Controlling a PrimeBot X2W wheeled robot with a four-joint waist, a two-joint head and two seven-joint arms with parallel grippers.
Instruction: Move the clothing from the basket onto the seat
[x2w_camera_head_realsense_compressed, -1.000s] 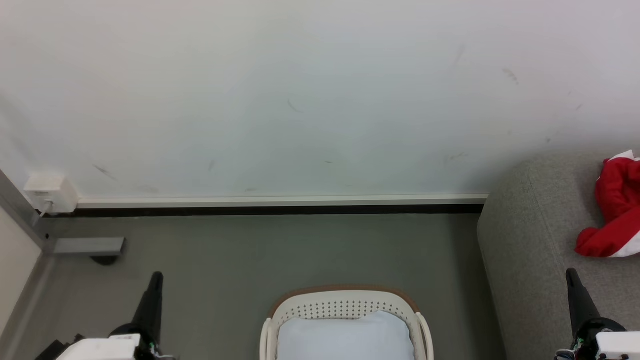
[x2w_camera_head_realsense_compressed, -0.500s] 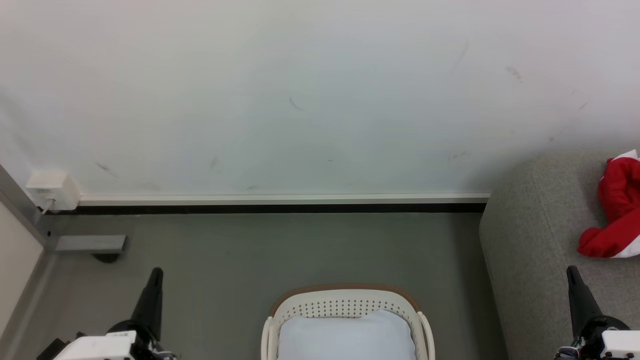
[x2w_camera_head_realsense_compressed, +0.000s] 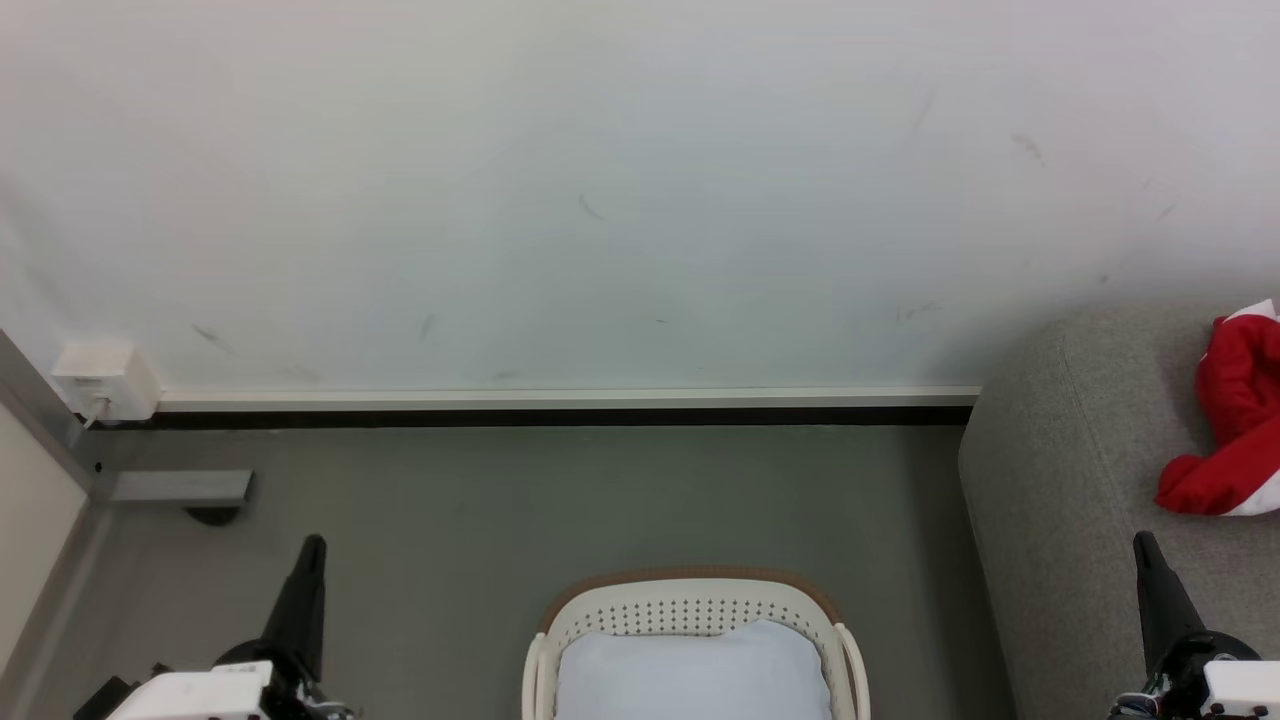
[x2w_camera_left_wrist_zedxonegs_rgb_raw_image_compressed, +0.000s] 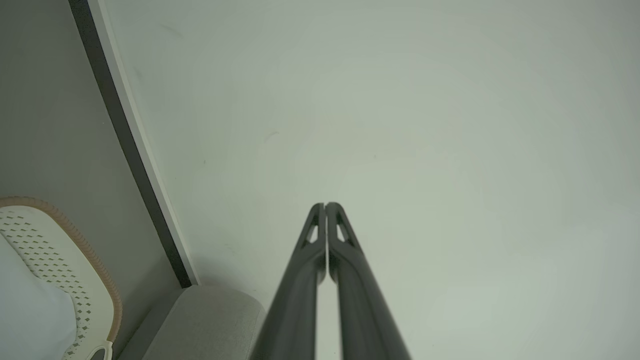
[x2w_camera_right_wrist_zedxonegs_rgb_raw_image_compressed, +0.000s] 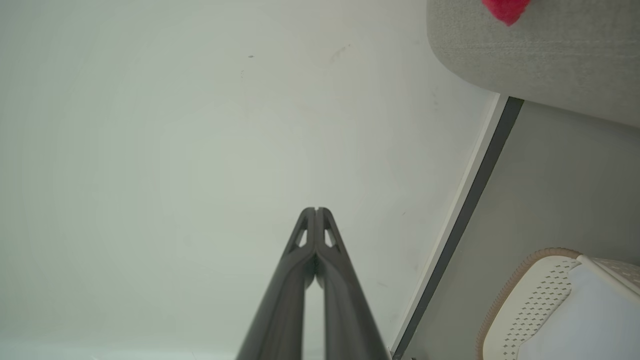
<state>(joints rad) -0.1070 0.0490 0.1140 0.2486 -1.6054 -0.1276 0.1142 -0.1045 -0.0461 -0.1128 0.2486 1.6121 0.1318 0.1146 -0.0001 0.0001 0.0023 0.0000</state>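
Head view: left gripper (x2w_camera_head_realsense_compressed: 313, 546) low left, fingers pressed together, holding nothing. Right gripper (x2w_camera_head_realsense_compressed: 1143, 543) low right, fingers likewise together, empty, tip over seat (x2w_camera_head_realsense_compressed: 1070, 470). Clothing (x2w_camera_head_realsense_compressed: 1228, 420) in red heap on seat, ahead and just right of right gripper, apart from it. Basket (x2w_camera_head_realsense_compressed: 690, 582) on floor (x2w_camera_head_realsense_compressed: 600, 500) between grippers, pale pad (x2w_camera_head_realsense_compressed: 690, 670) inside. Wall (x2w_camera_head_realsense_compressed: 600, 200) ahead of both.
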